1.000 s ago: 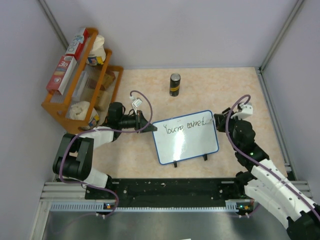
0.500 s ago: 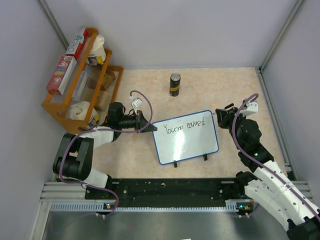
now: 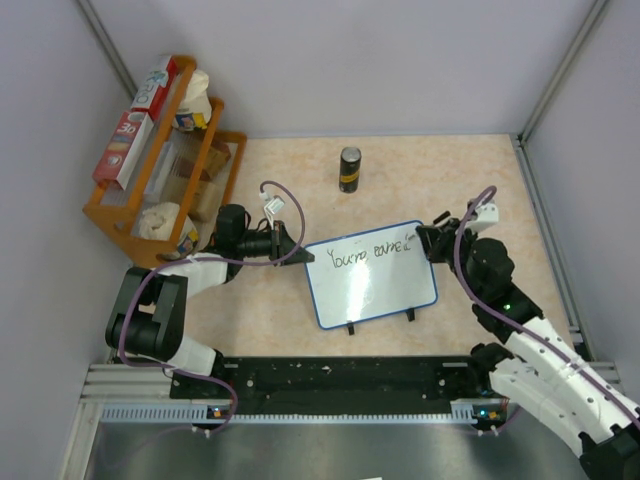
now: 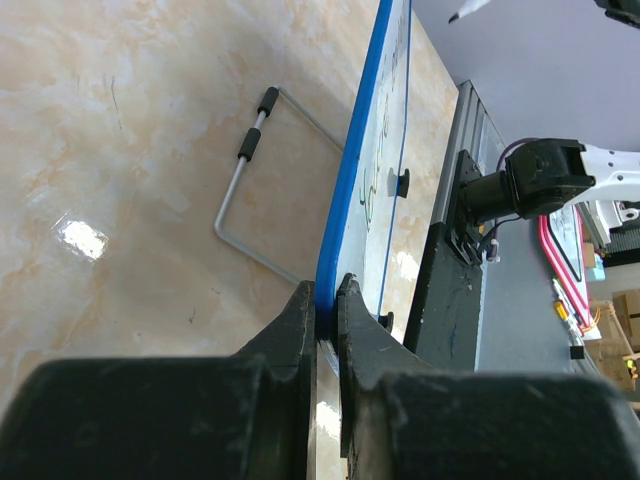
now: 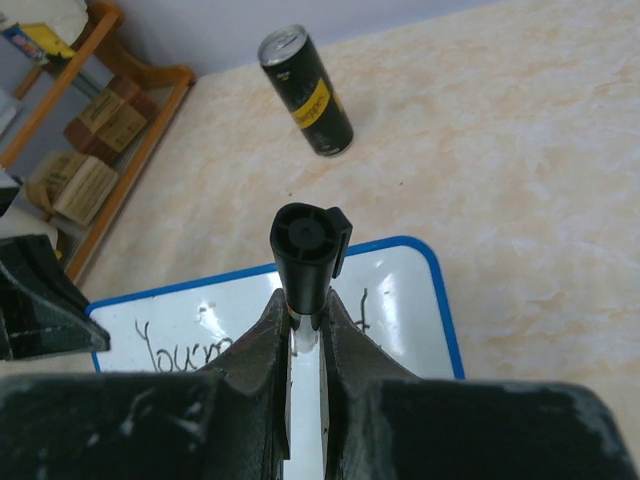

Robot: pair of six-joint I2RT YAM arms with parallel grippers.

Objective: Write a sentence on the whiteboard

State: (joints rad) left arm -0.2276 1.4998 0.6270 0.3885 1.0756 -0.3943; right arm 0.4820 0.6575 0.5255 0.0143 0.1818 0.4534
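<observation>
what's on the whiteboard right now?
One line of handwriting, roughly "You've earned", along the whiteboard far edge; the rest is bare. In the right wrist view the marker hides its middle.

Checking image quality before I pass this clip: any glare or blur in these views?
Top external: a streak of glare, the sentence on the whiteboard legible. Left wrist: glare patch on the table, left fingers blurred. Right wrist: right fingers blurred, can sharp.

Your left arm and right arm wear white shells between black joints, each trailed by a looping purple cable, ending in scuffed matte-black fingers.
</observation>
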